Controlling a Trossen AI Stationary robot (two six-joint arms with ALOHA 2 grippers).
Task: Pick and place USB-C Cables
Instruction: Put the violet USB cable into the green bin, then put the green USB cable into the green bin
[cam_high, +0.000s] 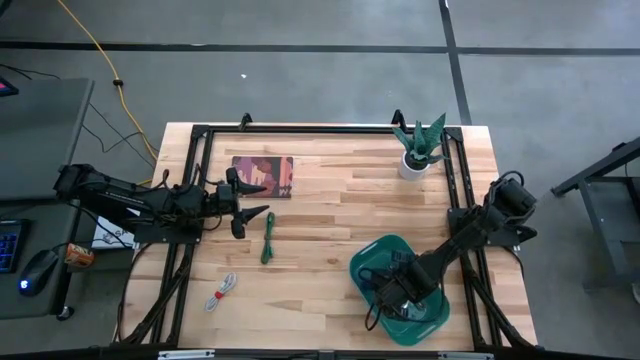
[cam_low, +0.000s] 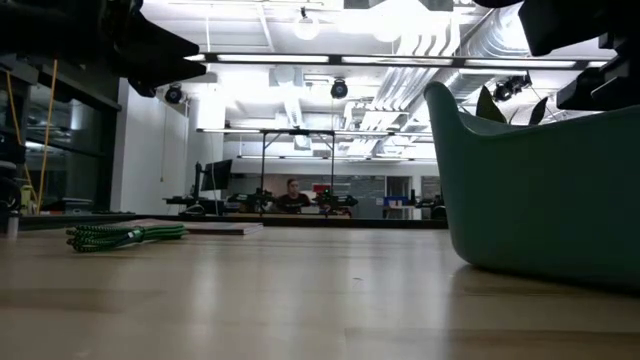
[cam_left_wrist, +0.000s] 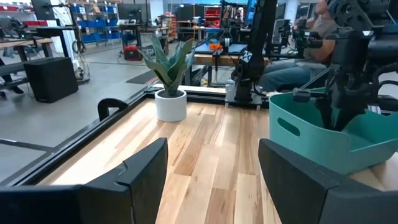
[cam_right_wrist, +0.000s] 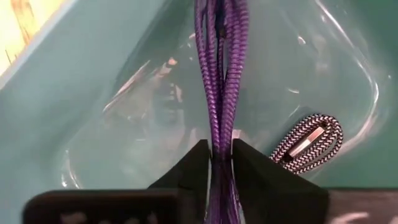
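Note:
My right gripper (cam_high: 388, 296) reaches down inside the teal tub (cam_high: 428, 318) and is shut on the purple cable (cam_right_wrist: 219, 74). The silver-grey cable (cam_right_wrist: 308, 143) lies flat on the tub's floor beside it. On the table, the green cable (cam_high: 268, 238) lies stretched out, also seen in the low view (cam_low: 125, 235). The white-and-red cable (cam_high: 222, 292) lies nearer the near edge. My left gripper (cam_high: 262, 198) hovers open above the table, just on the far-left side of the green cable, touching nothing; its fingers (cam_left_wrist: 143, 177) stand wide apart. My right gripper (cam_right_wrist: 219, 149) pinches the purple cable bundle (cam_right_wrist: 219, 127) between its two fingers, several strands together, coming from above and pointing down into the tub. The strands run on along the fingers toward the tub's floor; their far end leaves the picture.
A potted plant (cam_high: 420, 150) stands at the far right of the table, and a flat picture card (cam_high: 263, 176) lies far left of centre. Black frame rails (cam_high: 195, 180) run along the table's sides. A person sits beyond the table (cam_left_wrist: 292, 62). Bare wood lies in the middle (cam_high: 330, 230).

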